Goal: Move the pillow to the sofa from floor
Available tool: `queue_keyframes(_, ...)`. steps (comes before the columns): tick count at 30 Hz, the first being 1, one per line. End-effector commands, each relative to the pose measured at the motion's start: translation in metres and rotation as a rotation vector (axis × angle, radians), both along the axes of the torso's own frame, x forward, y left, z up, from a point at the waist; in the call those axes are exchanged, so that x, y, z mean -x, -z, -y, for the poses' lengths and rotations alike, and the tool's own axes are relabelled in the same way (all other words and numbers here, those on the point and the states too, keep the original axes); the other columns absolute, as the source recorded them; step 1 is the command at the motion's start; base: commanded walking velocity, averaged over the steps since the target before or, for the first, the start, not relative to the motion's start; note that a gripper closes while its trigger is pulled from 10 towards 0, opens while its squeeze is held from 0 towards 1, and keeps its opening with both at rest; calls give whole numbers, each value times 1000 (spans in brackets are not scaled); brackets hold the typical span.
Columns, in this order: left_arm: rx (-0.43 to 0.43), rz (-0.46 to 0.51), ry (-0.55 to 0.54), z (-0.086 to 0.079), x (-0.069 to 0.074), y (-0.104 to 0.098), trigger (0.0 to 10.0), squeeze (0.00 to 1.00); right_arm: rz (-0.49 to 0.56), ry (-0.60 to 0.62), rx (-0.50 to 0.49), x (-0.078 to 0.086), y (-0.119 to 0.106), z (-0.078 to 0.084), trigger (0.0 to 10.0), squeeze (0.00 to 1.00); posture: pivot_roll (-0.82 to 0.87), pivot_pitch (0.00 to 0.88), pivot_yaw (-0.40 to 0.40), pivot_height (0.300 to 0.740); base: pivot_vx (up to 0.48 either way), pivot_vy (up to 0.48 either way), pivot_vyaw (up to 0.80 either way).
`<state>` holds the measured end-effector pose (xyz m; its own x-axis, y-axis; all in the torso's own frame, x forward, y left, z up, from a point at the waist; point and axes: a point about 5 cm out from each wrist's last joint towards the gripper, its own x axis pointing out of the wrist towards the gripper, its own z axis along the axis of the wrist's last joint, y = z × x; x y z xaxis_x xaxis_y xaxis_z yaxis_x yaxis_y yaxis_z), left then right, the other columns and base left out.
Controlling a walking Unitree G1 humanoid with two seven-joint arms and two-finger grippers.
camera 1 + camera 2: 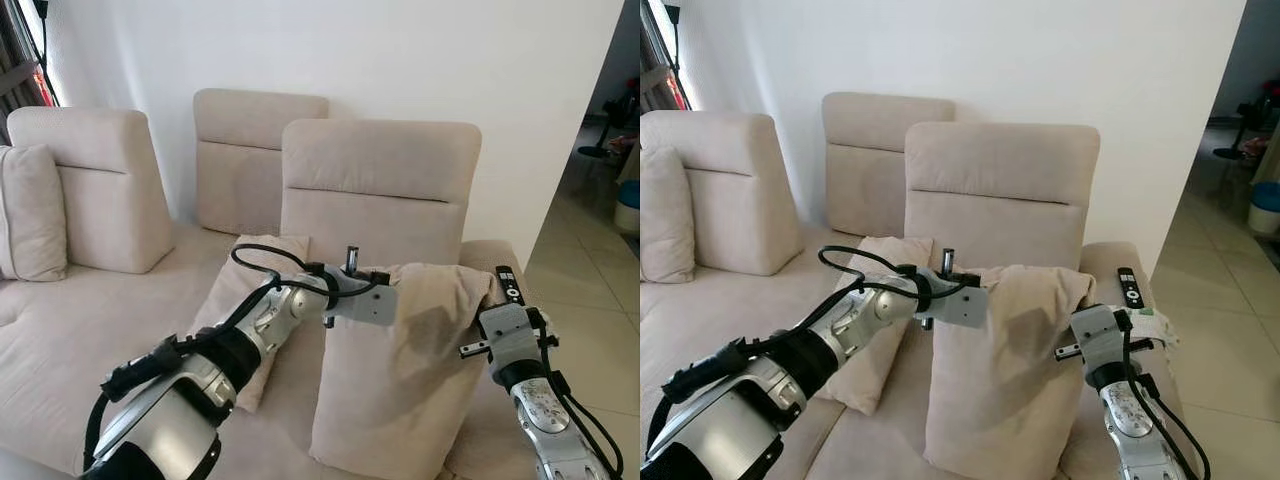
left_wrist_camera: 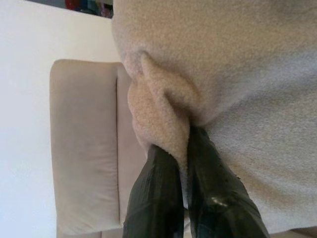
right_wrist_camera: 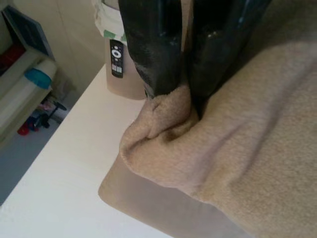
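Observation:
A beige pillow (image 1: pixel 400 370) stands upright over the sofa seat (image 1: pixel 90 340), in front of the right backrest. My left gripper (image 2: pixel 184 148) is shut on a fold at the pillow's upper left corner (image 2: pixel 158 114), with fabric pinched between its black fingers (image 2: pixel 153 198). My right gripper (image 3: pixel 184 96) is shut on the pillow's upper right corner (image 3: pixel 163 124). In the head views the left arm (image 1: pixel 250 340) reaches across from the left and the right arm (image 1: pixel 520 350) comes up at the right.
A second beige pillow (image 1: pixel 245 300) leans on the seat behind my left arm. Another cushion (image 1: pixel 30 210) rests at the far left. A black remote (image 1: pixel 1127 286) lies on the sofa's right end. Tiled floor (image 1: pixel 590 290) runs to the right.

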<state>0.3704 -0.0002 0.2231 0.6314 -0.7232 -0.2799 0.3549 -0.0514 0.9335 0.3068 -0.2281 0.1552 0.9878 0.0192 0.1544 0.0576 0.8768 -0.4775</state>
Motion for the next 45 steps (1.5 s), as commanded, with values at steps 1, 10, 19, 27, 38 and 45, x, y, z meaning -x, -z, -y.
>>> queue_keyframes(1, 56, 69, 90, 19, 7, -19, 10000, 0, -16, -41, -15, -2, 1, -12, 10000, 518, -67, 0, 72, 740, 0, 0, 0)
queue_keyframes(10, 69, 68, 99, 17, 7, -18, 10000, 1000, -27, -48, -36, -2, 2, -14, 10000, 1000, -61, 0, 68, 740, 0, 0, 0)
queue_keyframes(19, 198, 190, 24, 15, 0, -39, 10000, 0, 9, -2, 18, -6, -6, -11, 10000, 0, -53, 0, 53, 740, 0, 0, 0)
queue_keyframes(27, 261, 187, 20, 13, 1, -40, 10000, 0, 25, 57, 45, -6, -7, -10, 10000, 0, -51, 0, 50, 740, 0, 0, 0)
queue_keyframes(38, 880, -370, -183, 1, 2, 6, 10000, 0, 224, 42, -21, 14, -17, -33, 10000, 0, -49, 0, 59, 740, 0, 0, 0)
queue_keyframes(45, 1042, -530, -289, -17, 4, 36, 10000, 0, 204, 20, -71, 26, -2, -44, 10000, 0, -43, 0, 64, 740, 0, 0, 0)
